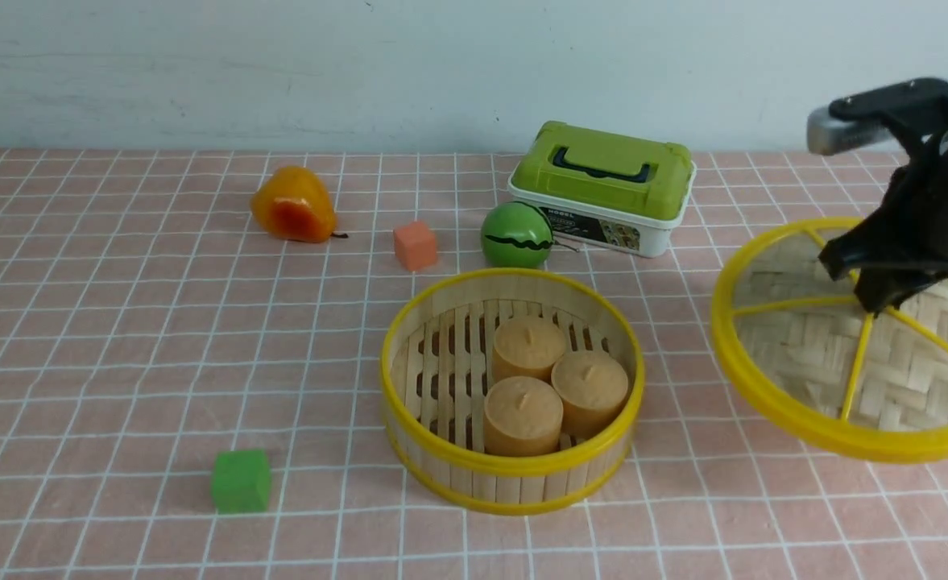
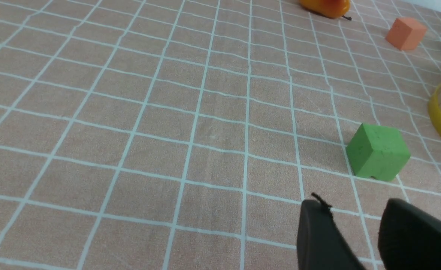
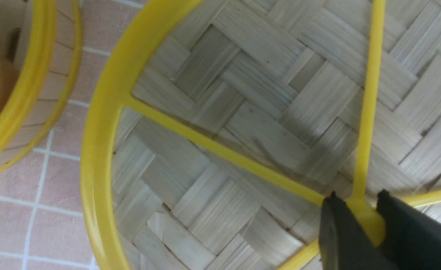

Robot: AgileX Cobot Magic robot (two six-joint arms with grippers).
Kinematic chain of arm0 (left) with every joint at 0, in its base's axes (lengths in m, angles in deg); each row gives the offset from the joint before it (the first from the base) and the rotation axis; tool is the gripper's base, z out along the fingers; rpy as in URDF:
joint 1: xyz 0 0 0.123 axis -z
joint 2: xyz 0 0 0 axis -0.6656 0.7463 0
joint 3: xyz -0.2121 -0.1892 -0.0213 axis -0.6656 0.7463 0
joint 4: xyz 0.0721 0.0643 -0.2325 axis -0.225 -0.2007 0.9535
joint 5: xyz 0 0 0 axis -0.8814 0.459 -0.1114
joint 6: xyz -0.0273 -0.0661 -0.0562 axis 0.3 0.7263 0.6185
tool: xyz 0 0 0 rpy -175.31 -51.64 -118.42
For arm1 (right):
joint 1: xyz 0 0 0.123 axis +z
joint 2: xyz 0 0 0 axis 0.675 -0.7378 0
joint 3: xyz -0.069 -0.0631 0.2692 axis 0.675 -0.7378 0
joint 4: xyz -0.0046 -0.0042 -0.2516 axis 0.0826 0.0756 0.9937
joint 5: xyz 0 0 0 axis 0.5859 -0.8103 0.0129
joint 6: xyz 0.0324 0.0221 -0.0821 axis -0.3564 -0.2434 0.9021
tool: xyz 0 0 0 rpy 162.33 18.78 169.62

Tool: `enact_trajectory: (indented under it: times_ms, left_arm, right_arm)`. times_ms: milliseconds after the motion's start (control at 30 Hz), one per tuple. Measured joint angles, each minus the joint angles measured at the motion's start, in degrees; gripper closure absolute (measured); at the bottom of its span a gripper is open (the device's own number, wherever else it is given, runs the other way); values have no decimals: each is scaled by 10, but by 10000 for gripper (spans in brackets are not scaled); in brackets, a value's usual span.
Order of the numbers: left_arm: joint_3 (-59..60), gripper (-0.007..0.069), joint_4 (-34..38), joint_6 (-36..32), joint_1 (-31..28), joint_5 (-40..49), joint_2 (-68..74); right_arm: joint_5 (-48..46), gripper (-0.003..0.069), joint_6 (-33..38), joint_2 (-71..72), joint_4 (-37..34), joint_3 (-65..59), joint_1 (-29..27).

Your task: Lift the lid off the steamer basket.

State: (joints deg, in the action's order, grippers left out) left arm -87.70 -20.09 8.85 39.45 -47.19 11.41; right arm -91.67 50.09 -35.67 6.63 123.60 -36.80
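Note:
The steamer basket (image 1: 514, 471) stands uncovered in the middle of the table with three tan buns (image 1: 554, 383) inside; its yellow rim (image 3: 29, 93) also shows in the right wrist view. The lid (image 1: 812, 354), woven bamboo with a yellow rim and spokes, is to the basket's right, tilted and apart from it. My right gripper (image 1: 876, 302) is shut on the lid's yellow centre knob (image 3: 366, 217), one finger on each side. My left gripper (image 2: 351, 204) shows only in its wrist view, low over the cloth near a green block, fingers apart with nothing between them.
A green block (image 1: 240, 481) lies front left of the basket. Behind the basket are an orange block (image 1: 415, 245), an orange-yellow pear (image 1: 292, 205), a green striped ball (image 1: 516, 234) and a green-lidded white box (image 1: 602, 185).

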Motion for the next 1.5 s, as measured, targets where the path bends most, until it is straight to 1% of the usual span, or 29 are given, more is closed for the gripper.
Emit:
enact_trajectory:
  times_ms: [267, 500, 567, 633, 667, 800, 867, 900, 933, 1000, 1033, 1100, 1167, 1233, 1267, 1300, 1333, 1367, 1400, 1433, 1467, 1500]
  left_arm:
    - [0, 385, 0, 0, 0, 0, 0]
    - [0, 385, 0, 0, 0, 0, 0]
    - [0, 385, 0, 0, 0, 0, 0]
    - [0, 385, 0, 0, 0, 0, 0]
    - [0, 385, 0, 0, 0, 0, 0]
    - [0, 385, 0, 0, 0, 0, 0]
    - [0, 385, 0, 0, 0, 0, 0]
    - [0, 385, 0, 0, 0, 0, 0]
    - [0, 385, 0, 0, 0, 0, 0]
    - [0, 385, 0, 0, 0, 0, 0]
    - [0, 385, 0, 0, 0, 0, 0]
    - [0, 385, 0, 0, 0, 0, 0]
    - [0, 385, 0, 0, 0, 0, 0]
    - [0, 385, 0, 0, 0, 0, 0]
    - [0, 385, 0, 0, 0, 0, 0]
    - [0, 385, 0, 0, 0, 0, 0]
    - [0, 385, 0, 0, 0, 0, 0]
    - [0, 385, 0, 0, 0, 0, 0]
    - [0, 385, 0, 0, 0, 0, 0]
    - [0, 385, 0, 0, 0, 0, 0]
    - [0, 385, 0, 0, 0, 0, 0]
    - [0, 385, 0, 0, 0, 0, 0]
  right_arm:
    - [62, 579, -1, -98, -19, -7, 13]
    - [92, 578, -17, -134, -19, -7, 12]
    - [97, 545, -21, -138, -19, -7, 12]
    - [92, 489, -32, -138, -17, -4, 12]
    - [79, 427, -43, -137, -17, 5, 12]
    - [47, 270, -53, -102, -17, 20, 12]
    - [42, 216, -45, -59, -20, 20, 12]
    - [41, 197, -39, -28, -24, 17, 12]
    - [41, 195, -37, -22, -26, 17, 12]
    - [52, 186, -19, 62, -46, -6, 12]
    - [58, 193, -13, 91, -57, -21, 12]
    - [74, 228, 2, 162, -77, -60, 12]
    - [94, 300, 19, 234, -98, -121, 12]
    - [108, 393, 31, 289, -111, -184, 12]
    - [115, 415, 34, 312, -114, -203, 12]
    - [123, 470, 35, 335, -117, -235, 12]
    - [129, 505, 36, 352, -118, -248, 12]
    - [146, 585, 37, 391, -120, -296, 12]
    - [158, 627, 38, 419, -121, -319, 12]
    - [182, 657, 39, 451, -121, -351, 12]
    - [186, 662, 39, 461, -121, -361, 12]
    - [212, 676, 40, 491, -121, -387, 12]
